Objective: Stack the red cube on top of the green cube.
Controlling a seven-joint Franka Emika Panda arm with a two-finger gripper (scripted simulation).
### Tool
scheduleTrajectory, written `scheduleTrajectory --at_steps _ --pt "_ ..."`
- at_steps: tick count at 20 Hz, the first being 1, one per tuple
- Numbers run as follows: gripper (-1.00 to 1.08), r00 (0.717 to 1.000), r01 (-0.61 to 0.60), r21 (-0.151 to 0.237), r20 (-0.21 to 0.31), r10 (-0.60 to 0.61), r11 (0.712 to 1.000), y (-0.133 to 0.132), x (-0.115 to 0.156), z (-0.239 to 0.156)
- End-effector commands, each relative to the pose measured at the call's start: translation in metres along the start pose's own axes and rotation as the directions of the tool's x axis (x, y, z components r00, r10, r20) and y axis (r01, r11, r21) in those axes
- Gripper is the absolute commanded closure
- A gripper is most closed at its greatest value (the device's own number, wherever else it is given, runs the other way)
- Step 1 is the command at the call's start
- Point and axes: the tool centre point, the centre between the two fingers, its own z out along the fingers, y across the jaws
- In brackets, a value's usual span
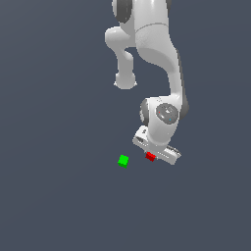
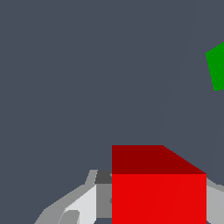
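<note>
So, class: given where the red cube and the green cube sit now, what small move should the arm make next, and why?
Probably carry the red cube, which sits between the hand's fingers, sideways toward the green cube, since the two cubes are still apart.

On my screens I count: one red cube (image 1: pixel 150 156), plain-faced. One green cube (image 1: pixel 123 161), same size as the red. One white robot arm (image 1: pixel 156 59), carrying one end effector (image 1: pixel 156 152). Cubes in total: two. I log no further items.
</note>
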Motion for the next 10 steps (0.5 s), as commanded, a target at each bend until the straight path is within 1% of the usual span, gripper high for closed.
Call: scheduleTrajectory --at_steps 1,6,10 --pt "1.08 1.000 0.000 0.002 -0.001 0.000 1.000 0.000 0.000 -0.018" --pt "1.08 1.000 0.000 0.002 -0.001 0.000 1.000 0.000 0.000 -0.051" --pt "1.08 1.000 0.000 0.002 -0.001 0.000 1.000 0.000 0.000 -0.067"
